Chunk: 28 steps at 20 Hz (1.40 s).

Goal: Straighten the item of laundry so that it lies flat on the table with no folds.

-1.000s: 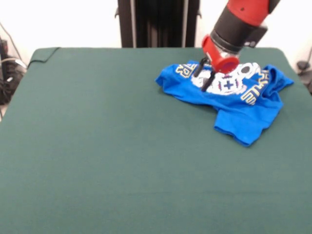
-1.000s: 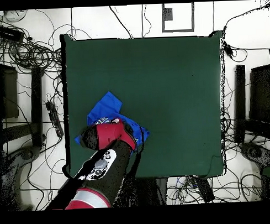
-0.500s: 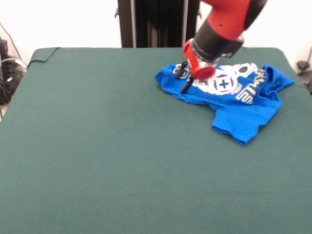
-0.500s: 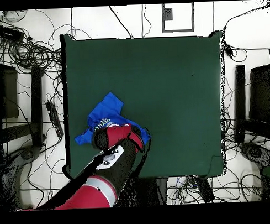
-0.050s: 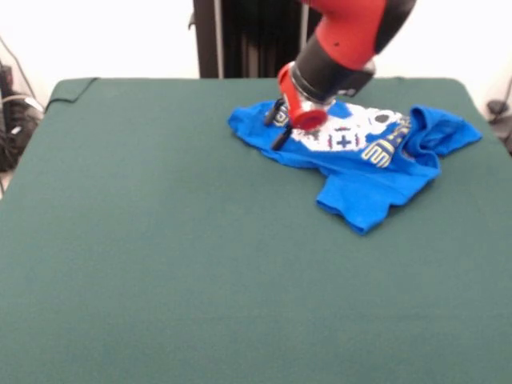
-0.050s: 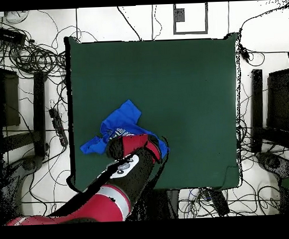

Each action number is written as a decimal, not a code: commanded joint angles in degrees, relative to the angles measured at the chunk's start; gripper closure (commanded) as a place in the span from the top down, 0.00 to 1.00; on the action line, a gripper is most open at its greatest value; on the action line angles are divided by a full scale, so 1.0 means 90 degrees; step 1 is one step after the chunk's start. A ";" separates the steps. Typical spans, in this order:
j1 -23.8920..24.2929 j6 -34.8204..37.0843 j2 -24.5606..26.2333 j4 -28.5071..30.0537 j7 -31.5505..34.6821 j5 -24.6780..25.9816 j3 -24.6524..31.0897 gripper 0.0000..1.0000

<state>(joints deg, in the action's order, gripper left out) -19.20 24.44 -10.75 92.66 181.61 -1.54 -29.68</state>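
The gripper (image 5: 278,126) was down on the left part of the blue T-shirt (image 5: 360,172), in the front view; its two dark fingers (image 5: 281,138) pointed into the cloth, but they were wide apart and pinched no fabric, merely pressed on it. The arm came down from above at a slant, its black wrist section just over the shirt's white controller print (image 5: 346,136). The shirt lay crumpled on the far right part of the table (image 5: 160,256), one sleeve bunched toward the right edge, a lower flap folded toward the front, the block lettering (image 5: 382,146) bent along a crease. From overhead, the arm (image 6: 122,178) covered much of the shirt (image 6: 124,118), which sat near one side edge of the green table (image 6: 187,93), with a blue corner sticking out toward the table's middle.
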 commanded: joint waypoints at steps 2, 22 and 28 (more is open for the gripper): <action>0.0042 -0.0516 0.0801 0.0012 0.0103 0.0560 -0.0166 1.00; 0.0611 -0.1191 0.0044 -0.0347 -0.0879 0.2429 -0.1452 1.00; 0.0977 0.0149 -0.1504 0.0155 -0.1381 0.2258 -0.0125 1.00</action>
<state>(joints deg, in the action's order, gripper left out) -11.26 13.53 -10.79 92.30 181.58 20.53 -47.77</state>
